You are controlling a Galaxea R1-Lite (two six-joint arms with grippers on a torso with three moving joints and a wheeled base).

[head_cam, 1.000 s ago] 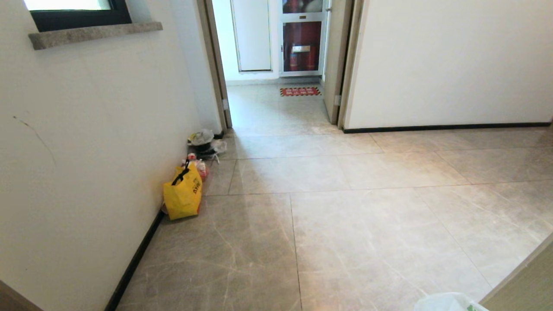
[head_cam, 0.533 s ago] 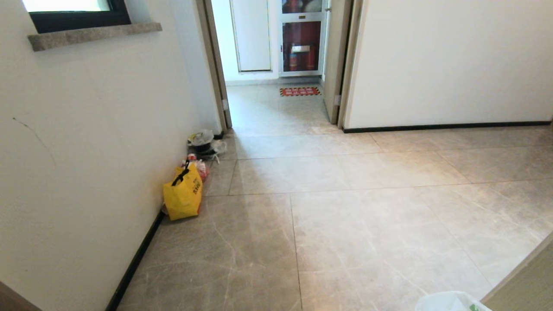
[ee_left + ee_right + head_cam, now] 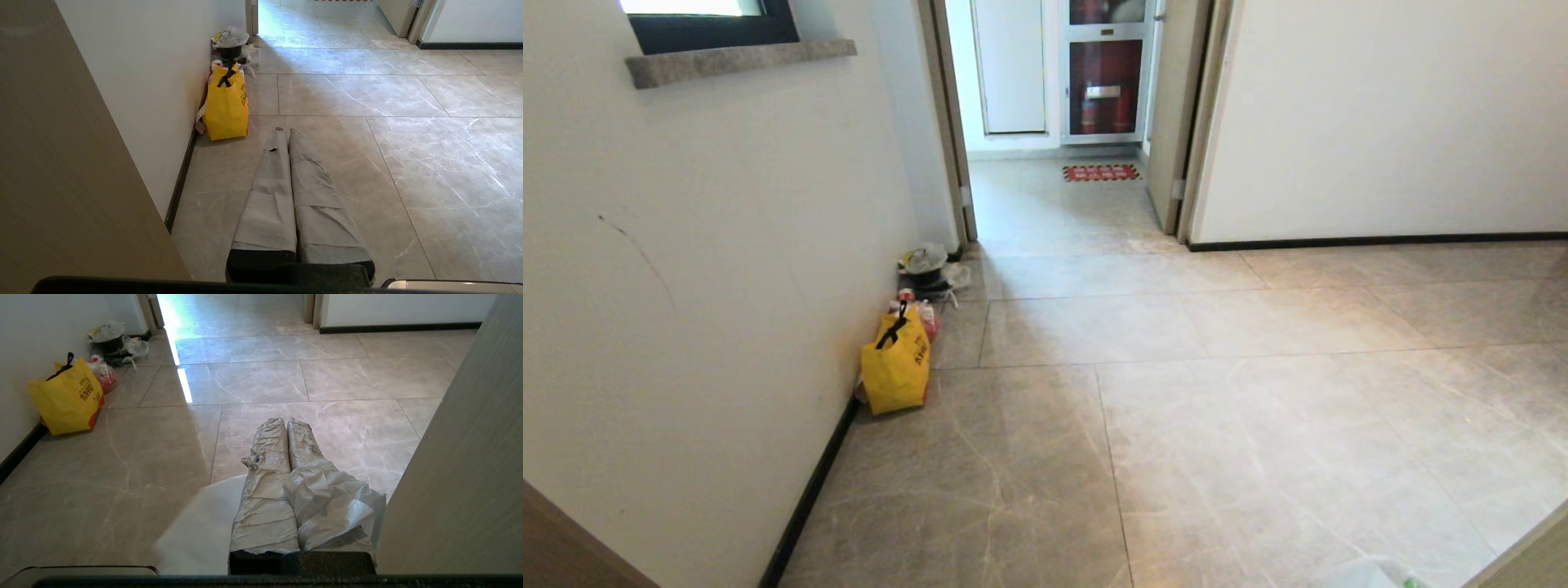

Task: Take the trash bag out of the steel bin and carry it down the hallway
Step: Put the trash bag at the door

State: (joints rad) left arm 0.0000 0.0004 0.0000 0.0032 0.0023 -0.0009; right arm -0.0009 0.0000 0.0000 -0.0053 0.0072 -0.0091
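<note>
**Operator:** Where's the trash bag?

**Observer:** Your right end effector point(image 3: 286, 424) has its fingers pressed together on the trash bag point(image 3: 331, 502); the white plastic drapes over both sides of the fingers. In your head view only its top point(image 3: 1368, 574) peeks in at the bottom edge.

**Operator:** And the left?

**Observer:** Your left end effector point(image 3: 284, 131) is closed too, with nothing in it, pointing along the hallway floor point(image 3: 1217, 408). A yellow tote point(image 3: 896, 367) stands by the left wall, with more bagged rubbish point(image 3: 927, 269) beyond it near the doorway.
</note>
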